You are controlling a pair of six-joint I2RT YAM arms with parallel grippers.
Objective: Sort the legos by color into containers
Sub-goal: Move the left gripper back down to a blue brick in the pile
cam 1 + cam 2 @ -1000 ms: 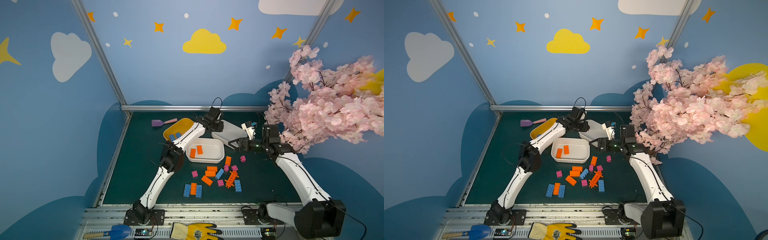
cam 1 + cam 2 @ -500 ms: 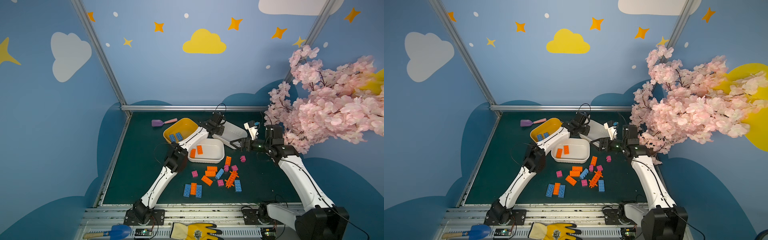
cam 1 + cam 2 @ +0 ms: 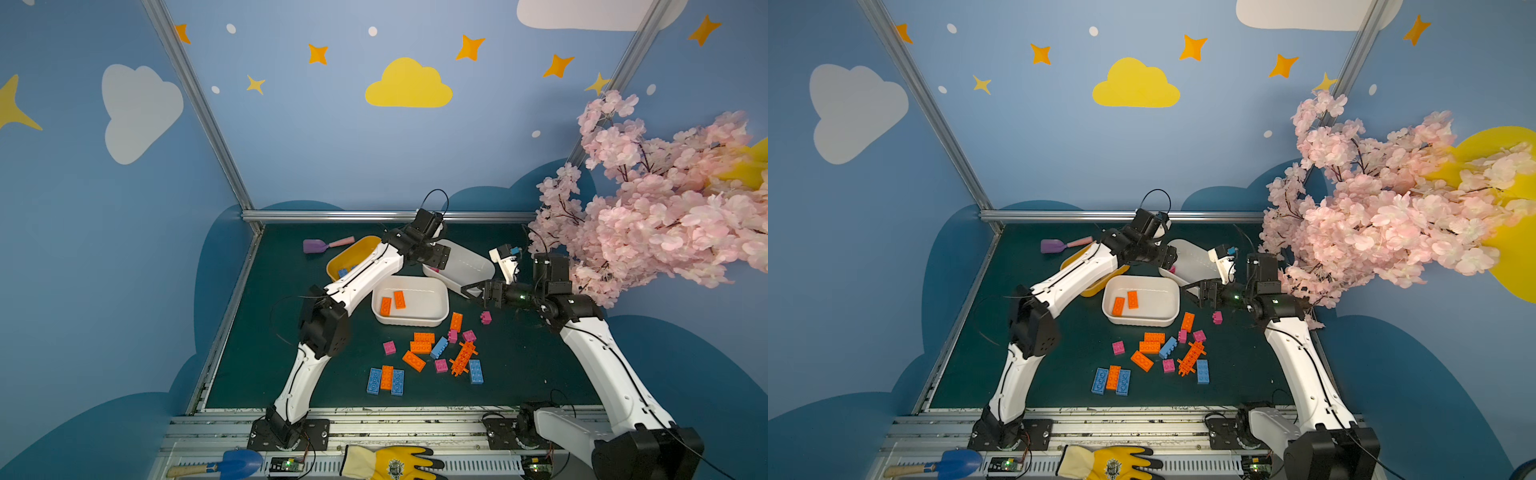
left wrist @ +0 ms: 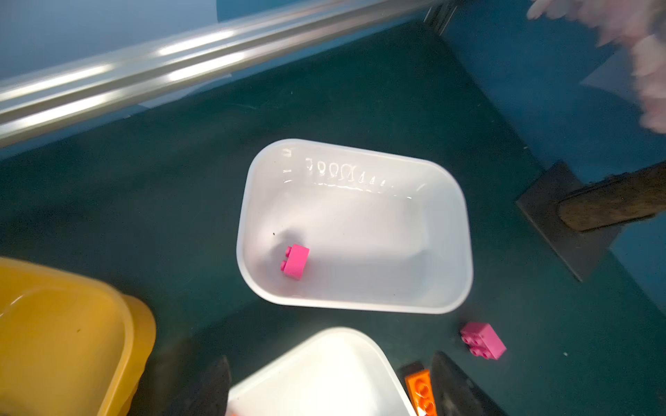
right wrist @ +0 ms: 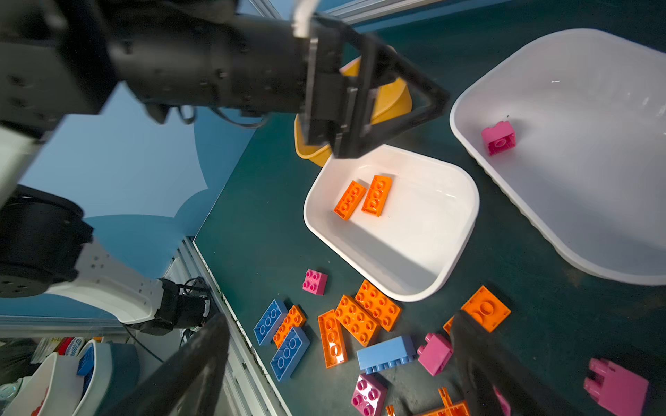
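Both top views: blue cloud+star walls (image 3: 332,145) enclosing dk green mat (image 3: 266,353), pink blossom tree (image 3: 665,216) at right. 3 containers (image 3: 409,322): yellow tub (image 3: 357,249), near white tub (image 3: 430,299) holding 2 orange legos (image 3: 392,302), far white tub (image 3: 473,266). Loose legos (image 3: 420,347) lying in front: 6 orange, 4 blue, 5 pink.
L wrist: left gripper (image 4: 330,356) hovering, fingers wide apart, empty; 1 pink brick (image 4: 295,261) sitting in far white tub.
R wrist: right gripper (image 5: 338,318) gaping, empty, over loose legos.

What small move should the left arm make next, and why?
Probably raise the left gripper and draw it back toward the loose bricks: its jaws stand open at the far white tub, and the pink brick lies inside, free of them.
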